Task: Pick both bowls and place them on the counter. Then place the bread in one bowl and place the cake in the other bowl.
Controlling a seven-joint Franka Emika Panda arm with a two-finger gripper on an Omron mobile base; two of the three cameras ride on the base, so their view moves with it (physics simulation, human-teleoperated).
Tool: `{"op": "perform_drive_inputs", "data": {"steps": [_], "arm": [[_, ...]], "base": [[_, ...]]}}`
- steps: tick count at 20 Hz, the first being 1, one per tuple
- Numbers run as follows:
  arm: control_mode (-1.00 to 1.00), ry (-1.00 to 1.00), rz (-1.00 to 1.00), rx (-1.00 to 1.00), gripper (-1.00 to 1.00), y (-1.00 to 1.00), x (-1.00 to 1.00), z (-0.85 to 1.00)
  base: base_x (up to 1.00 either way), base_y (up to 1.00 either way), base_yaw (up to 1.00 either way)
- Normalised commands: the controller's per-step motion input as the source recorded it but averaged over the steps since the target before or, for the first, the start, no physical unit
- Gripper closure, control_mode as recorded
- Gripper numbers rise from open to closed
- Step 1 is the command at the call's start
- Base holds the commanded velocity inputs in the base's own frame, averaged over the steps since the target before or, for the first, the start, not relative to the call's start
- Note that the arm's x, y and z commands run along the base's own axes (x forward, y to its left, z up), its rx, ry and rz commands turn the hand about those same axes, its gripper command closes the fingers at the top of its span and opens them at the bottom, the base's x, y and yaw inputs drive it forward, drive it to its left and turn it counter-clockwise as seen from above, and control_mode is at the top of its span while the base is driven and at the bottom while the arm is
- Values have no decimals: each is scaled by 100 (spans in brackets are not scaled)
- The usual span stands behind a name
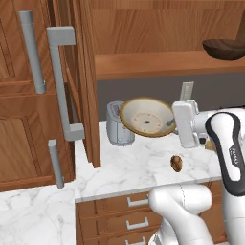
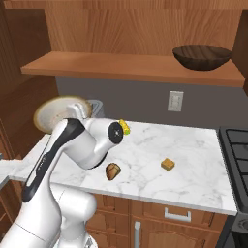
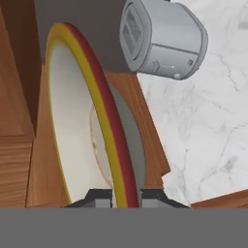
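The gripper is pinching the brown rim of the beige bowl, carrying it steeply tilted just above the counter beside the grey toaster; the edge-only hold is risking a slip or swing. The bowl is hanging near the toaster, so lowering carelessly is inviting a knock; the bread is lying in front of the toaster, the wooden bowl is sitting on the shelf above it.

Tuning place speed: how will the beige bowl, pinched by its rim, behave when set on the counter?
The beige bowl looks rigid ceramic, so it likely won't flex. The gripper pinches only its rim and holds it tilted, so it may pivot or slip. Released on edge onto the counter, it could wobble, roll or chip.
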Motion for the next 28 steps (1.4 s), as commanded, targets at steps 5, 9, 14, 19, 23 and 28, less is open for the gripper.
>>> {"op": "perform_drive_inputs", "data": {"steps": [5, 9, 14, 19, 23, 28], "arm": [[-100, 5, 4, 0, 100, 0, 25, -45], [-100, 1, 6, 0, 100, 0, 24, -49], [-100, 10, 11, 0, 100, 25, 17, -56], [-100, 12, 14, 0, 100, 6, 29, -39], [-100, 14, 16, 0, 100, 10, 27, -43], [-100, 10, 17, 0, 100, 15, 20, -38]], "base": [[0, 0, 0], [0, 0, 0], [0, 0, 0], [0, 0, 0], [0, 0, 0], [0, 0, 0]]}}
